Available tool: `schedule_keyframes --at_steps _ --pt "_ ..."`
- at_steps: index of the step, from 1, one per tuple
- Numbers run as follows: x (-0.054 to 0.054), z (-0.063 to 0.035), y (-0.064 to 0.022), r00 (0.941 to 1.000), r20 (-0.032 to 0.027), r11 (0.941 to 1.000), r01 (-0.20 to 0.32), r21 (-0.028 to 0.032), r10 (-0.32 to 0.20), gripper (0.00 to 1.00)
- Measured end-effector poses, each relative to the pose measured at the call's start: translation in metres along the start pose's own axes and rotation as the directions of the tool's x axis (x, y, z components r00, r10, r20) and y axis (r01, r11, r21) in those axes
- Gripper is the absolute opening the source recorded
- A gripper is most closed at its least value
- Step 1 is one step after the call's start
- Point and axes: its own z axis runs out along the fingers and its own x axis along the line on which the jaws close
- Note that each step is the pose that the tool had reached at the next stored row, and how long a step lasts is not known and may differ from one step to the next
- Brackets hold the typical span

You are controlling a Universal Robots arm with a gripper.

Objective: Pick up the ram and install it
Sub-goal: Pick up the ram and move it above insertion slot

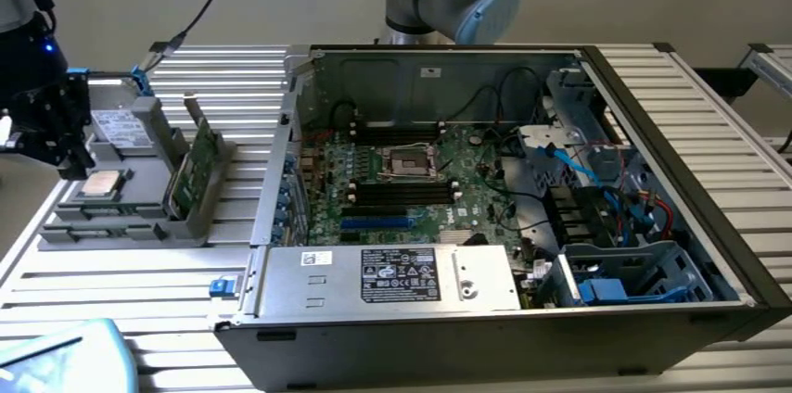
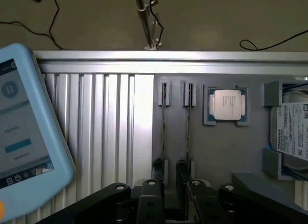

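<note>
On the ribbed metal table [image 1: 148, 291], near its edge on the exterior view's left, sits a gray holder [image 2: 216, 151]. The ram [image 2: 163, 123] stands on its thin edge in one slot of this holder, at the end closest to the blue tablet [image 2: 19, 137]. A second thin stick [image 2: 188, 123] stands in the next slot, just beside it.

The gripper [image 2: 169, 167] hangs right above these slots. Its two black fingertips [image 2: 157, 165] are spread a little, with a gap between them. The ram's thin line runs toward that gap. Neither fingertip touches it.

A square silver chip [image 2: 227, 104] lies in its own pocket beside the slots. A hard drive [image 2: 291, 132] lies past the chip.

The open computer case [image 1: 495, 356] sits in the middle of the table, just beside the holder, and its green board [image 1: 409, 180] shows inside. A tall green card [image 1: 192, 171] stands in the holder on the side by the case.
</note>
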Motion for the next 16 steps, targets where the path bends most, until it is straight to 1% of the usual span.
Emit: schedule_keyframes --at_steps 5,12,16 --pt "0.002 0.0095 0.0027 0.9999 -0.0011 0.9999 0.014 0.0006 -0.014 0.25" --pt "0.011 0.0227 0.0017 0.9993 -0.0009 0.9993 0.037 0.0019 -0.037 0.25" --pt "0.013 0.0289 0.0012 0.9986 -0.0008 0.9986 0.053 0.0028 -0.053 0.25"
